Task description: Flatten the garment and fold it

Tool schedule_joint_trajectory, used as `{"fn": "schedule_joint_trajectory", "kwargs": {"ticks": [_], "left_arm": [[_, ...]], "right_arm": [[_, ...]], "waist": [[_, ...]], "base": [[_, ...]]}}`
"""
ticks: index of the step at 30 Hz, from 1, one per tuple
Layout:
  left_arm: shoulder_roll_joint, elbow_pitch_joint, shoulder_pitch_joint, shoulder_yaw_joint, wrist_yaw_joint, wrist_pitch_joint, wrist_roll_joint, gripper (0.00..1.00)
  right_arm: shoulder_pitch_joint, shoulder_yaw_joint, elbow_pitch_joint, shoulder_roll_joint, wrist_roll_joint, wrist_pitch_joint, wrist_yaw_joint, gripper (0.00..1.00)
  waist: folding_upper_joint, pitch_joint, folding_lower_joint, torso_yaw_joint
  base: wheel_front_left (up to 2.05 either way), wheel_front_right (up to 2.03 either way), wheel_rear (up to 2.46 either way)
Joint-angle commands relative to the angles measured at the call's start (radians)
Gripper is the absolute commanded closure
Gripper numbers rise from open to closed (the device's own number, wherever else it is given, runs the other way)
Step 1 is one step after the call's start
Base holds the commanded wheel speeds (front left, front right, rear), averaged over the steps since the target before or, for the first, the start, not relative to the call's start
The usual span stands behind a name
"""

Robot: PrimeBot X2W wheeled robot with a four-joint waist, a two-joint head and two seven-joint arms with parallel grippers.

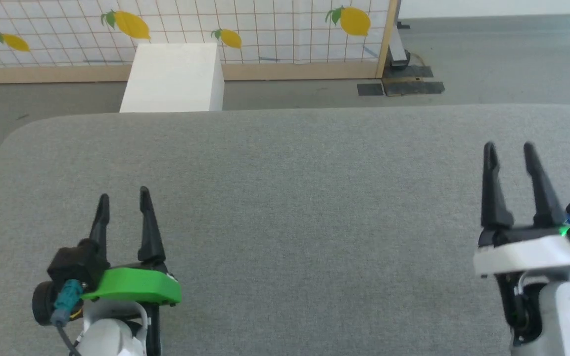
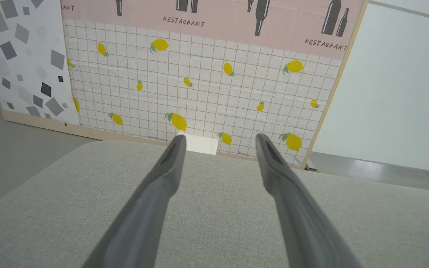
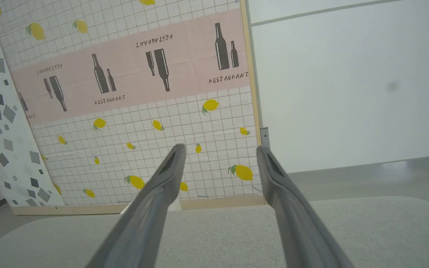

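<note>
Both the left gripper (image 1: 123, 194) and right gripper (image 1: 508, 146) are held spread wide over the grey table (image 1: 285, 198), pointed at the lemon-print screen (image 1: 275, 24).

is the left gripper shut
No, the left gripper has its two fingers spread apart, with bare grey table between them.

Bright, even light; soft shadows; wrist views bend at edges.

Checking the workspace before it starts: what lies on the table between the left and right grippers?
Nothing. In the head view, the stretch between the left gripper and the right gripper is bare grey fabric-covered table. Both grippers are open.
</note>
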Motion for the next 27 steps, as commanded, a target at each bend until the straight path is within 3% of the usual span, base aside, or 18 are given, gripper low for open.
{"fn": "schedule_joint_trajectory", "kwargs": {"ticks": [1,9,27], "left_arm": [[-0.006,0.012,-0.015,-0.010,0.008,-0.007,0.011,0.00],[-0.026,0.073,-0.006,-0.056,0.011,-0.013,0.035,0.00],[-0.065,0.095,0.048,-0.066,-0.038,-0.017,0.021,0.00]], "right_arm": [[0.024,0.012,0.012,0.001,-0.016,-0.010,-0.001,0.00],[0.097,0.050,0.074,0.001,-0.060,-0.027,-0.001,0.00],[0.138,0.068,0.112,0.001,-0.048,-0.032,-0.001,0.00]], "waist": [[0.0000,-0.011,0.0001,0.008],[0.0000,-0.002,0.0001,0.004],[0.0000,0.005,0.0001,0.011]], "base": [[0.00,0.00,0.00],[0.00,0.00,0.00],[0.00,0.00,0.00]]}}
